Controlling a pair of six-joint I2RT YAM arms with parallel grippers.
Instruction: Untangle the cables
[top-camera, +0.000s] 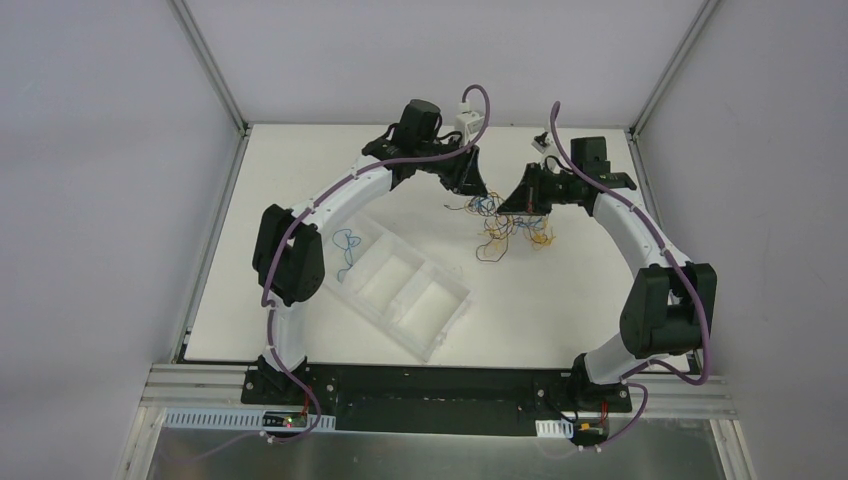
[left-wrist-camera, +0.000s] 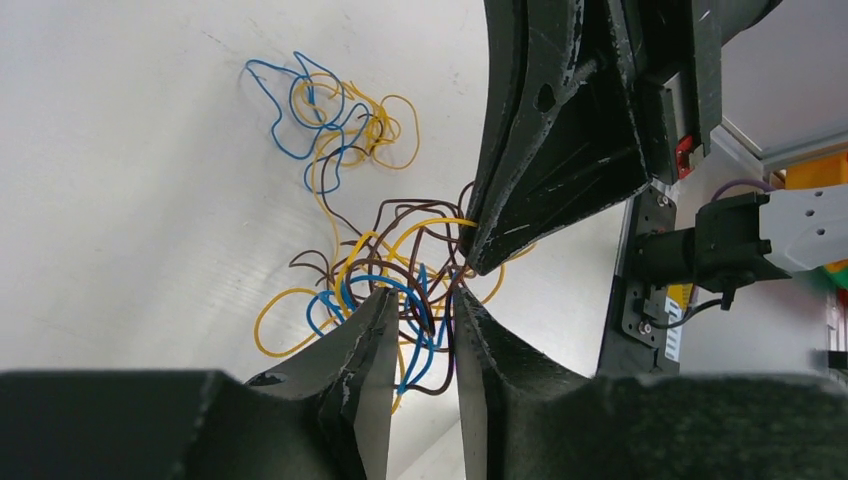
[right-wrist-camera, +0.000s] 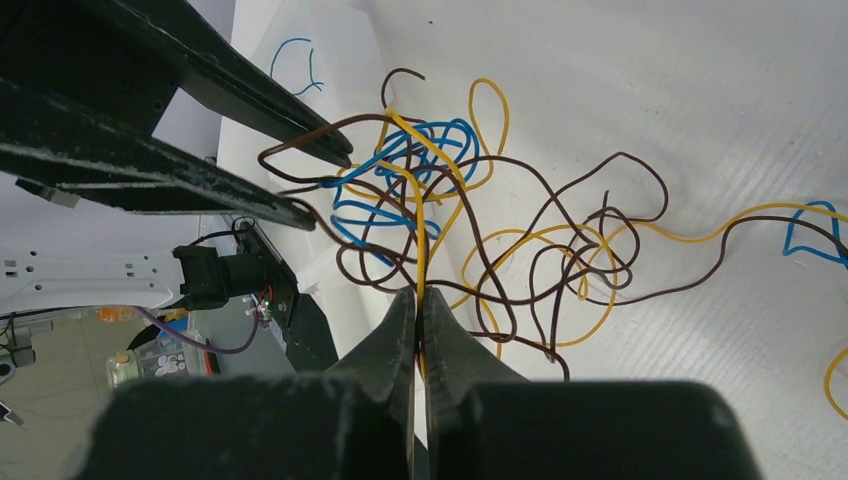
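Observation:
A tangle of thin blue, brown and yellow cables (top-camera: 508, 225) lies on the white table at the back centre. My left gripper (top-camera: 478, 196) is open at the tangle's left edge; in the left wrist view (left-wrist-camera: 422, 298) several blue, brown and yellow loops (left-wrist-camera: 400, 262) pass between its fingers. My right gripper (top-camera: 512, 205) is shut on one yellow cable (right-wrist-camera: 421, 235), which runs up from its closed tips (right-wrist-camera: 418, 292) into the tangle (right-wrist-camera: 520, 240). The two grippers are tip to tip. A smaller blue and yellow cluster (left-wrist-camera: 335, 125) lies apart.
A clear three-compartment tray (top-camera: 448, 280) lies diagonally at centre left, with one blue cable (top-camera: 345, 247) in its left compartment. The left gripper's fingers (right-wrist-camera: 250, 90) cross the right wrist view. Aluminium frame rails border the table.

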